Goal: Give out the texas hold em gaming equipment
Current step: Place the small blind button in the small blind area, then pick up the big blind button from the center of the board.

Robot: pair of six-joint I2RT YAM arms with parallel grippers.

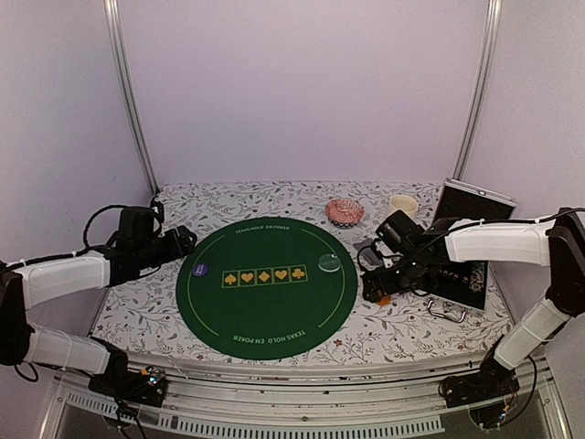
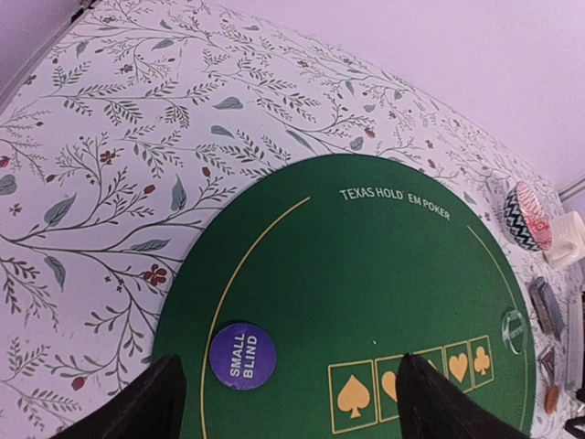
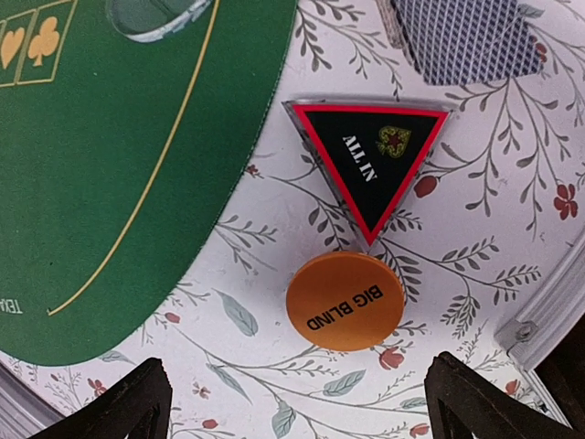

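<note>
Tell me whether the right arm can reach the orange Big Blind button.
Probably yes: the right gripper hangs open above the button, nothing covering it; the triangular marker lies close by.

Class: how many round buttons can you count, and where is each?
3. Blue button left on the mat; pale-green button at its right edge; orange button on the cloth beside the triangular marker. Others may be hidden.

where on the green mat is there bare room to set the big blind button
Bare: the green mat below the suit row, and above it up to the lettering. Crowded: right of the mat, where the big blind button, all-in marker and cards lie close.
</note>
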